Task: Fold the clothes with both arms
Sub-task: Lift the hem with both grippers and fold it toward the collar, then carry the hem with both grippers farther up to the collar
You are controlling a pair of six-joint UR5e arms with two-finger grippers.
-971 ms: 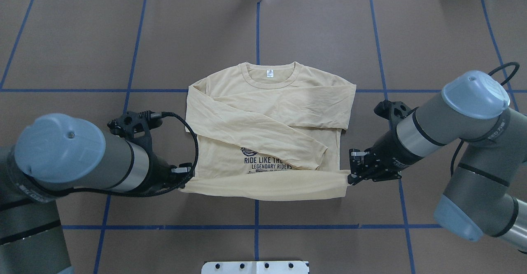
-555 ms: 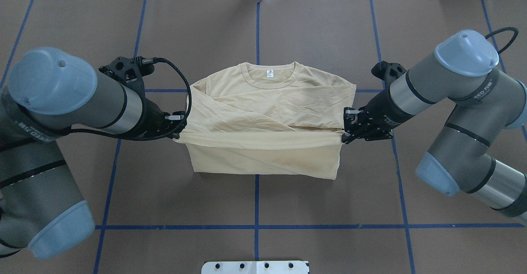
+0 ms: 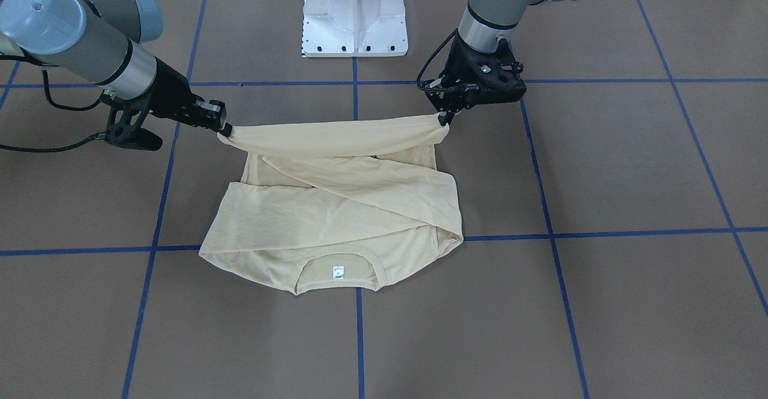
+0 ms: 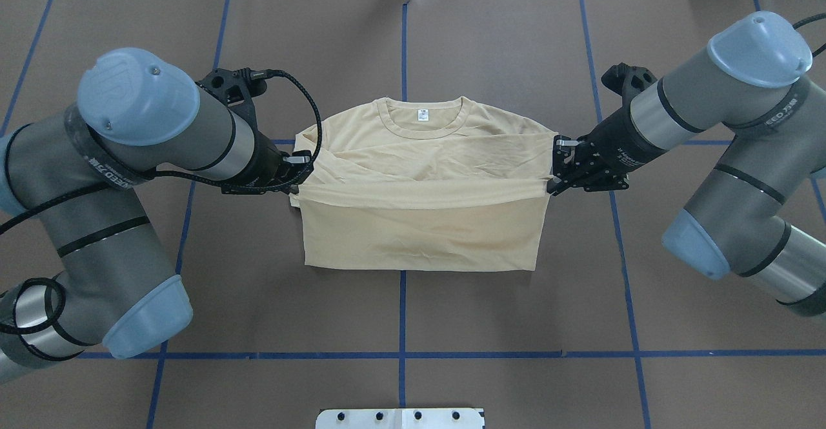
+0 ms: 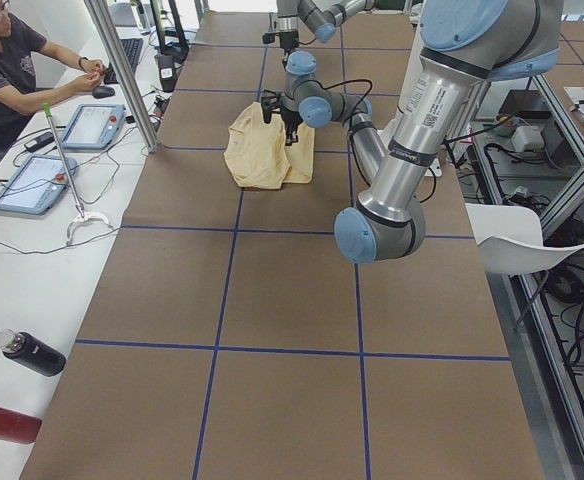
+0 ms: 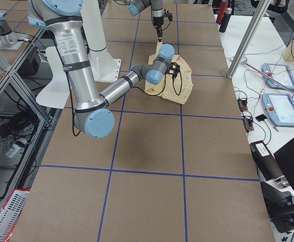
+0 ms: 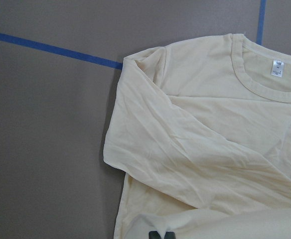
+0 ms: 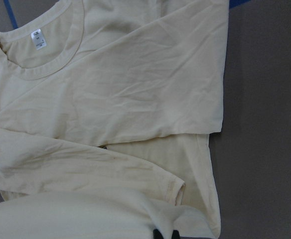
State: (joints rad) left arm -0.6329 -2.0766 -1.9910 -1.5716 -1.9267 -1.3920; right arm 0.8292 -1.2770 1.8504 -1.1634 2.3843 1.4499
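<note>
The pale cream-yellow shirt lies in the middle of the table with its sleeves crossed over the chest and its collar and white neck tag on the far side. Its lower part is held up off the table and the print is hidden. My left gripper is shut on the hem's left corner. My right gripper is shut on the right corner. The hem hangs taut between them, well above the table. In the front-facing view the shirt shows with the left gripper and the right gripper. The wrist views show the left gripper and the right gripper shut on cloth.
The brown table cover carries a grid of blue tape lines. The white pedestal base stands at the robot's side. In the left side view an operator, tablets and bottles sit along a side bench.
Both grippers have carried the hem away from the robot toward the collar. The lower part of the shirt is now held up off the table and the print is covered.
</note>
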